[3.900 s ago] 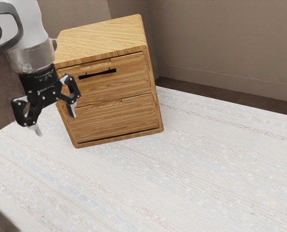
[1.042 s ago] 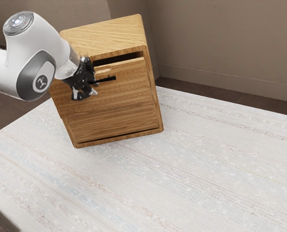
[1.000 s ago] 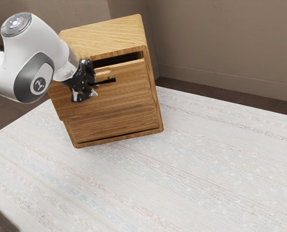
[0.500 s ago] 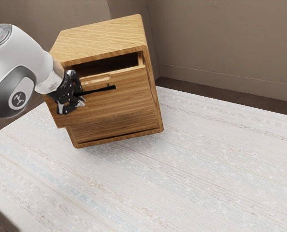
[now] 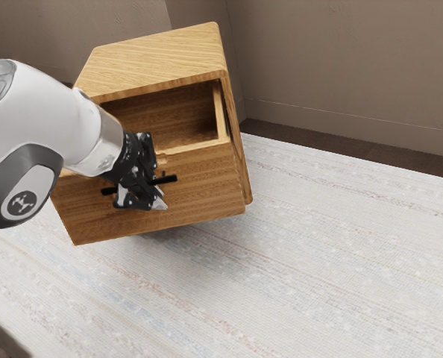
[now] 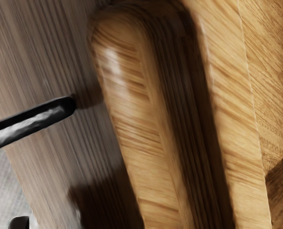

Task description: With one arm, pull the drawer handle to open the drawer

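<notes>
Over the pale woven tabletop [image 5: 318,261], the white arm [image 5: 42,142] slanted down from the exterior view's left toward the cabinet's front. Its black gripper [image 5: 143,183] sat at the thin black handle [image 5: 169,179], apparently placed there to draw it outward. Whether it was clamped on the bar could not be told. The upper drawer [image 5: 192,175] stood well out of the wooden cabinet [image 5: 162,56], so the task looked largely done.

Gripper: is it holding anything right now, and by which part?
The gripper is at the black handle of the pulled-out top drawer, near the bar's middle; whether it truly clamps the handle cannot be told.
</notes>
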Robot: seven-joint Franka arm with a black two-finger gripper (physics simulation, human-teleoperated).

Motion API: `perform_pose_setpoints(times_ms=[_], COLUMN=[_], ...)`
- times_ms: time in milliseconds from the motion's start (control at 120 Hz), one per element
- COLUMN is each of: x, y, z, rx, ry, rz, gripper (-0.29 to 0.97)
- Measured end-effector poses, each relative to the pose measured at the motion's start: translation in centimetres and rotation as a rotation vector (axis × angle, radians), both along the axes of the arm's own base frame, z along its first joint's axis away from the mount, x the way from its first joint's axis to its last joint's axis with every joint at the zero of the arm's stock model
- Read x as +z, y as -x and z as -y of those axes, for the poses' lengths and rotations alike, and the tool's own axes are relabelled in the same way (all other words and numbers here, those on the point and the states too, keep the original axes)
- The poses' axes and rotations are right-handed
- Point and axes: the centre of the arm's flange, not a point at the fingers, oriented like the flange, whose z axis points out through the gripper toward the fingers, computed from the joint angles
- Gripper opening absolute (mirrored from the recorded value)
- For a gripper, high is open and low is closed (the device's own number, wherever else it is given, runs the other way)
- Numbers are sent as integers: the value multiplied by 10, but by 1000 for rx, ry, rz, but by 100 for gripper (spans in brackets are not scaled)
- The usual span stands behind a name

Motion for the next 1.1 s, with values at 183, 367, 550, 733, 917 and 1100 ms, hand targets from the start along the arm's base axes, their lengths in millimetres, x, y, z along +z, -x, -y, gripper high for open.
perform_pose_setpoints(times_ms=[183, 367, 550, 733, 917, 1100], x=[7, 0, 132, 106, 79, 31], y=[50, 98, 72, 42, 46, 25], z=[50, 58, 22, 45, 106, 146], rx=[32, 58, 108, -26, -250, -402], ry=[90, 229, 78, 51, -9, -70], rz=[62, 16, 27, -275, -448, -602], gripper=[11, -7, 37, 55, 63, 66])
